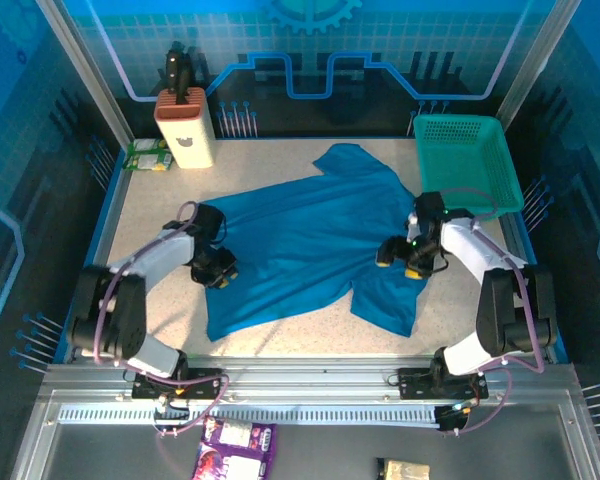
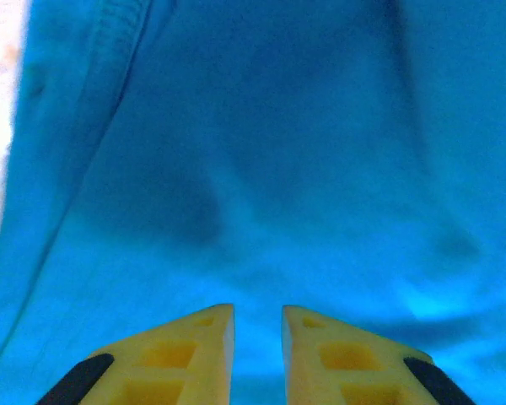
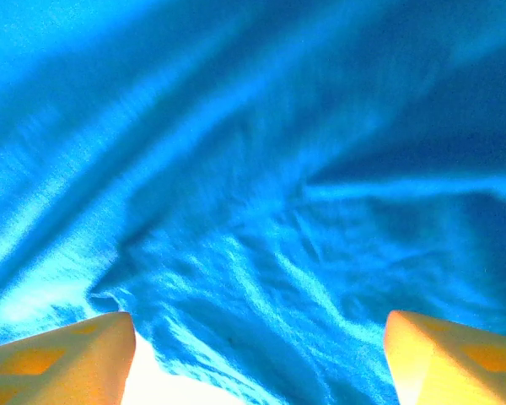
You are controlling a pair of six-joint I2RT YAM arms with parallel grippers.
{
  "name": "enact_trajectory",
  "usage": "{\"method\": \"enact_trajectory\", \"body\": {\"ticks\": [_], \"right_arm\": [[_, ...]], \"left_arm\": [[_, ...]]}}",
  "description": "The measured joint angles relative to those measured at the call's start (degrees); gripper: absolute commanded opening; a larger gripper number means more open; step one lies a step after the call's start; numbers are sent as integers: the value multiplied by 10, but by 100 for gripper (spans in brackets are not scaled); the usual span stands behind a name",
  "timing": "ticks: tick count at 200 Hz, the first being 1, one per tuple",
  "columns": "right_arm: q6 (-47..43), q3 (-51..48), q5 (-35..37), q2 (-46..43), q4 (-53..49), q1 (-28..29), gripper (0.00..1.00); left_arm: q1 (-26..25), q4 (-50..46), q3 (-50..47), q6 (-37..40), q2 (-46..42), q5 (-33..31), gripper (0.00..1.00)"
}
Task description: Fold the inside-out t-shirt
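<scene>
— Where does the plain medium-blue cloth t-shirt (image 1: pixel 310 240) lie?

— Spread open across the middle of the speckled white table (image 1: pixel 150 205), slanting from lower left to upper right in the overhead view. One sleeve reaches toward the teal-green plastic mesh basket (image 1: pixel 462 119) at the upper right, and the hem end sits toward the left of the frame.

— Any fold made?

— None I can make out. The body lies in a single rumpled layer, creased through the middle, with a flap bunched at the lower right. I judge the task barely begun: the cloth wants smoothing, then the sleeves brought in and the body doubled over.

— And the arms?

— The left gripper (image 1: pixel 218 268) is down on the shirt's left edge. In its wrist view the yellow fingers (image 2: pixel 198 337) stand close together with a narrow slit between, and the blue beyond is soft. Whether they nip cloth I cannot tell.

— The other?

— The right gripper (image 1: pixel 396 255) sits at the shirt's right side, jaws spread wide. Its wrist view has the cloth's edge between them with nothing gripped.
</scene>
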Motion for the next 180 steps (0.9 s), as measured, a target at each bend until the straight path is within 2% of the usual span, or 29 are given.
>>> {"method": "enact_trajectory", "body": {"ticks": [14,44,94,114,143,167,180], "right_arm": [[14,-35,-8,0,12,4,81],[47,-95,1,-7,30,5,82],[103,-158,13,-83,35,42,81],[113,-162,14,-93,33,52,79],[116,-151,31,-114,1,77,77],[127,-133,60,-163,-42,101,73],[139,-134,71,-195,-61,111,68]], "left_arm": [[23,21,-4,10,41,10,23],[99,38,4,42,49,45,24],[210,40,53,91,101,89,23],[220,36,58,99,106,105,24],[220,31,58,111,82,94,29],[217,12,58,112,7,74,31],[210,1,58,111,-45,64,31]]}}
